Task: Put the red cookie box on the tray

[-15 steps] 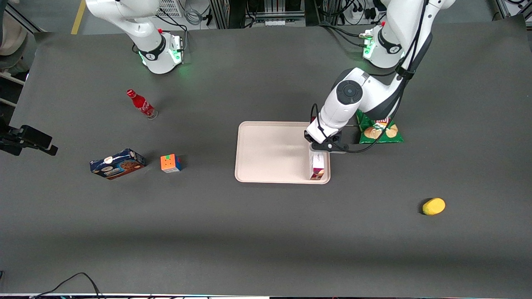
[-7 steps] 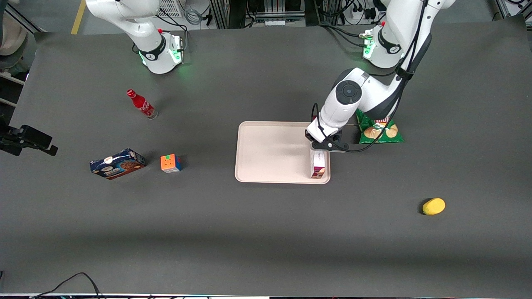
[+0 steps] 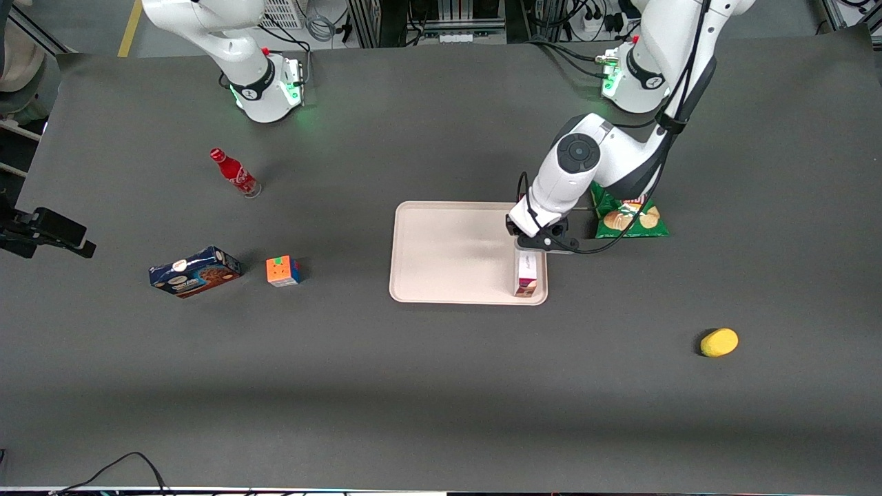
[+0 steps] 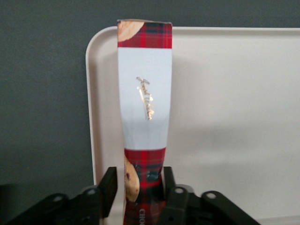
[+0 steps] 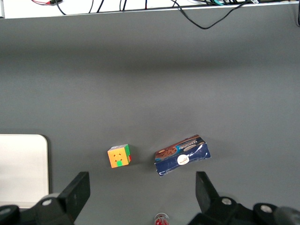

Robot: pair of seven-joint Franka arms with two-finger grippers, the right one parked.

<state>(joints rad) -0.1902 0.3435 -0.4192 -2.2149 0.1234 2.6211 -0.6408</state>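
Front view – change: the red cookie box (image 3: 526, 273) had dropped a touch lower over the last second and looked shorter than before, while the claw (image 3: 537, 242) had drawn slightly away from the front camera. I judged the box was being set down.
Front view – box: it lay inside the tray (image 3: 448, 255), close along the rim at the working arm's end, its near end almost at the tray's corner nearest the camera.
Front view – rest: the green chip bag (image 3: 628, 219) lay just off the tray, partly under the arm; the lemon (image 3: 719, 342) sat well apart on the desk (image 3: 441, 386).
Front view – hidden: the wrist covered the fingers and the box's far end.
Left wrist view – claw: the claw (image 4: 139, 193) was opening, its fingers (image 4: 108, 187) on either side of the red cookie box (image 4: 144, 112) – letting go of its end.
Left wrist view – box: it ran along the tray (image 4: 234, 117) rim, just inside.
Left wrist view – hard to tell: whether the box's underside rested on the tray or hovered just above it.
Right wrist view – contents: only a corner of the tray (image 5: 23, 164), a puzzle cube (image 5: 119, 156), the blue cookie box (image 5: 182, 154) beside it and an end of the red bottle; the red box was out of frame.
Task meaning: the release was under way.
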